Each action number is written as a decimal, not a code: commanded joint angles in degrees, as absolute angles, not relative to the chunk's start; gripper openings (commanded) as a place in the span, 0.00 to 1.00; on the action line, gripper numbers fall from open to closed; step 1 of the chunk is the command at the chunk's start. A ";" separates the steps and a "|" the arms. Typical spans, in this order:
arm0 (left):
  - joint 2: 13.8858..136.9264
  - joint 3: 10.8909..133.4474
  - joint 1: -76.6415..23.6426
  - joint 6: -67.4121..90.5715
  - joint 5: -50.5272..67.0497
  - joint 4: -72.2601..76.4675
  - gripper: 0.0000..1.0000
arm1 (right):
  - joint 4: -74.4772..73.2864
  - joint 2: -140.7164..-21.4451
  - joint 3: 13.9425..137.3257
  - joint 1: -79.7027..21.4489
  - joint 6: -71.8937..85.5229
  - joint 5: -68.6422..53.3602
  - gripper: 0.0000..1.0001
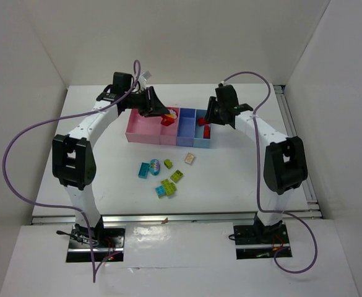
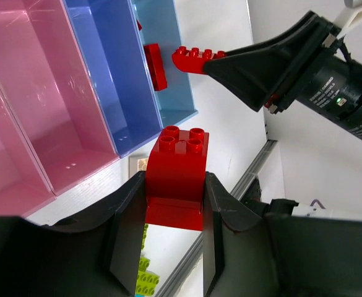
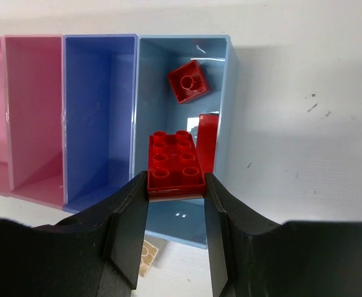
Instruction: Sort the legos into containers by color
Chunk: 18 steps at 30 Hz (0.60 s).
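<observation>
My right gripper (image 3: 176, 193) is clamped on the flat sides of a red brick (image 3: 174, 162), above the light blue bin (image 3: 162, 117) where other red bricks (image 3: 189, 80) lie. My left gripper (image 2: 176, 207) pinches a taller red brick (image 2: 177, 158), held up near the bins. I judge both bricks light, stiff and a little slippery, so flat sides give the best hold.

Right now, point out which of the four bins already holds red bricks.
The light blue bin at the row's right end: two red bricks lie inside it. The dark blue bin and both pink bins show none.
</observation>
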State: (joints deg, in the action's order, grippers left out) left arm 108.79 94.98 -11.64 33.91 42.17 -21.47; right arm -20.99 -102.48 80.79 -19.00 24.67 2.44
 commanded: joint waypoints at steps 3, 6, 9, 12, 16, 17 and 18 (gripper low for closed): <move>109.07 97.56 -11.87 32.69 43.77 -21.71 0.00 | -21.71 -104.24 85.96 -20.82 23.29 3.16 0.47; 109.07 97.56 -11.87 32.70 43.77 -21.71 0.00 | -21.71 -104.24 86.48 -20.83 23.29 3.77 0.56; 109.07 97.56 -11.87 32.70 43.77 -21.71 0.00 | -21.71 -103.63 86.48 -20.83 23.29 4.30 0.61; 109.07 97.56 -11.87 32.70 44.99 -21.71 0.00 | -22.23 -103.10 85.96 -20.83 23.29 4.31 0.61; 108.54 97.56 -11.87 32.70 45.00 -21.18 0.00 | -22.85 -100.55 84.73 -20.83 23.29 4.83 0.61; 108.54 97.56 -11.87 32.70 45.00 -20.66 0.00 | -22.85 -99.76 84.03 -20.83 23.29 4.83 0.61; 108.54 97.56 -11.87 32.70 45.00 -20.65 0.00 | -22.85 -98.02 83.50 -20.83 23.29 3.79 0.61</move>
State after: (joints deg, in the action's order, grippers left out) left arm 108.79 95.02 -11.81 33.19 43.35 -22.04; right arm -22.04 -103.77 83.81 -20.49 23.88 3.40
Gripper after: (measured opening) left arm 0.458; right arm 0.605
